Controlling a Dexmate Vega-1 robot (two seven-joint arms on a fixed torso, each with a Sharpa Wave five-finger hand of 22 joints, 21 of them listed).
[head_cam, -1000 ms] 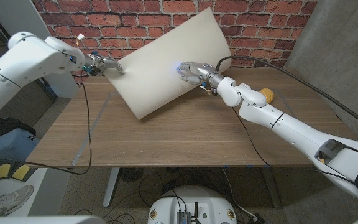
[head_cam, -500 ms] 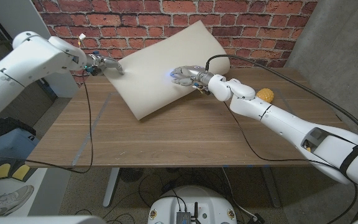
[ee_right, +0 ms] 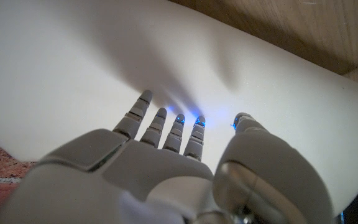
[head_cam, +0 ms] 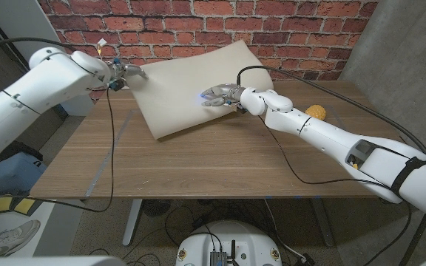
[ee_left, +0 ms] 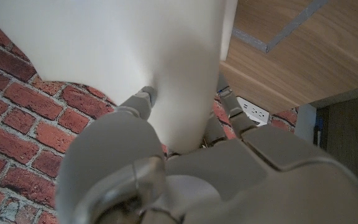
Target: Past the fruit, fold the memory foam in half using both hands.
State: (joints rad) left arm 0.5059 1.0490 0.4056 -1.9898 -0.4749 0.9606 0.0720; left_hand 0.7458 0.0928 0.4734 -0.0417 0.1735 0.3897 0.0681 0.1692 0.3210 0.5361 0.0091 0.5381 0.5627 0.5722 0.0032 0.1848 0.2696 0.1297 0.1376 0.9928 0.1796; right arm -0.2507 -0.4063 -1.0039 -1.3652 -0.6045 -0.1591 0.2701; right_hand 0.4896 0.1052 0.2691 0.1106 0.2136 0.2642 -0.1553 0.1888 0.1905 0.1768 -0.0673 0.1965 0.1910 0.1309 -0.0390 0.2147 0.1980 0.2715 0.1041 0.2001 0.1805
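Memory foam (head_cam: 191, 85) sits upper centre of head view, a cream sheet lying tilted on the wooden table (head_cam: 198, 162), long axis running from lower left near corner up to the far right corner against the brick wall (head_cam: 309, 29). Far edge looks raised off the table, near left edge down on the wood.

Left hand (head_cam: 128, 72) at upper left of frame, clamped on the foam's left edge; left wrist view shows fingers (ee_left: 143, 99) on both sides of the sheet edge, so pinching it. Right hand (head_cam: 219, 94) at frame centre, fingers spread apart and laid against the foam's upper face; right wrist view shows fingertips (ee_right: 178, 121) touching the surface, nothing gripped, pressing only.

Fruit (head_cam: 316, 112), small orange-yellow, at right of centre on the table, behind the right forearm, well apart from the foam.

Key relation: foam lies between the hands, left hand at its left end, right hand on the middle of the face, so neither holds the right end. Judgement: fold not made yet; the left hand is about to let go of its edge
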